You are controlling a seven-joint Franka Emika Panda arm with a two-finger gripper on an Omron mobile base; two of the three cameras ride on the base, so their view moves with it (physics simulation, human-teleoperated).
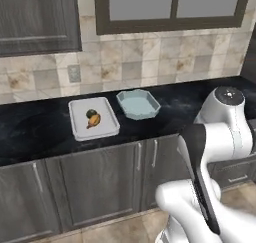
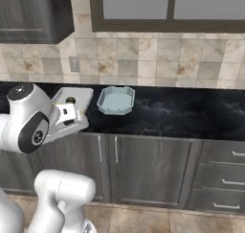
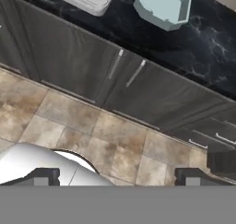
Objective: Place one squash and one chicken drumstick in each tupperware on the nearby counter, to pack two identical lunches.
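Sitting in white tupperware (image 1: 80, 127) on counter (image 1: 35, 127): dark squash (image 1: 91, 113) touching drumstick (image 1: 93, 120). Blue tupperware (image 1: 138, 104) just beside. Gripper (image 3: 117, 176) fingers apart, holding nothing.

Two base views from behind, sharing the counter (image 1: 40, 127); hand view tilted down over cabinet doors (image 3: 69, 57) and floor (image 3: 115, 140).

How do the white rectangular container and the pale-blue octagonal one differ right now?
The white rectangular container is flat and shallow with rounded corners; the pale-blue octagonal container is smaller, with taller sloped walls. The white one already holds a dark green squash and an orange-brown drumstick; the blue one is empty. Both sit open, side by side, on the black stone counter.
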